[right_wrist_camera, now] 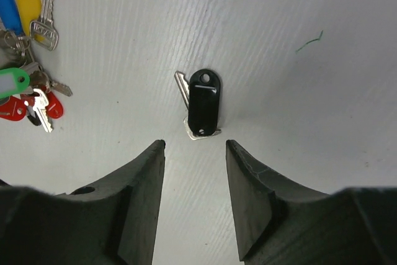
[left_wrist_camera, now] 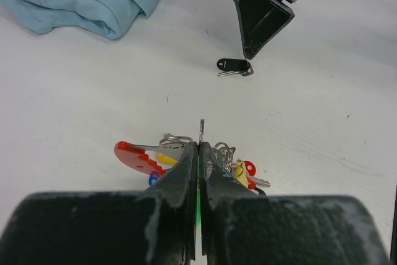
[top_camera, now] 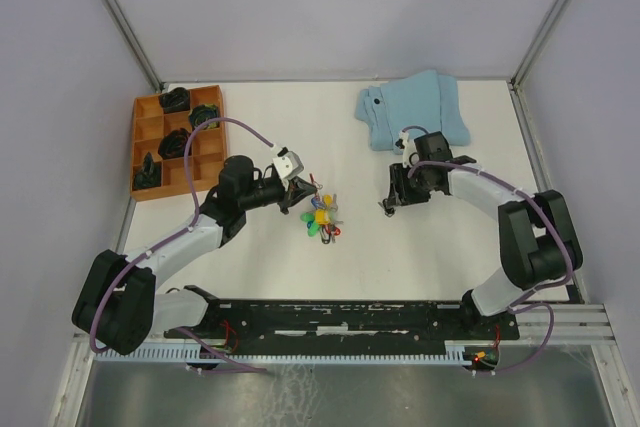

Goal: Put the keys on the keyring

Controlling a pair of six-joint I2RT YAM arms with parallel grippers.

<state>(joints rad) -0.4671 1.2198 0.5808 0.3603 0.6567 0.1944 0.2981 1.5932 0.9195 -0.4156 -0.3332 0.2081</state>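
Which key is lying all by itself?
The black-headed key, alone right in front of the right gripper. The colourful keys sit bunched together, pinched by the left gripper.

The keys (top_camera: 321, 218) have blue, yellow, green and red heads, the lone key (right_wrist_camera: 203, 103) a black one.

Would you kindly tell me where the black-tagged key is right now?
The black-tagged key lies alone just ahead of the open right claw, to the right of the coloured key bunch in the top view.
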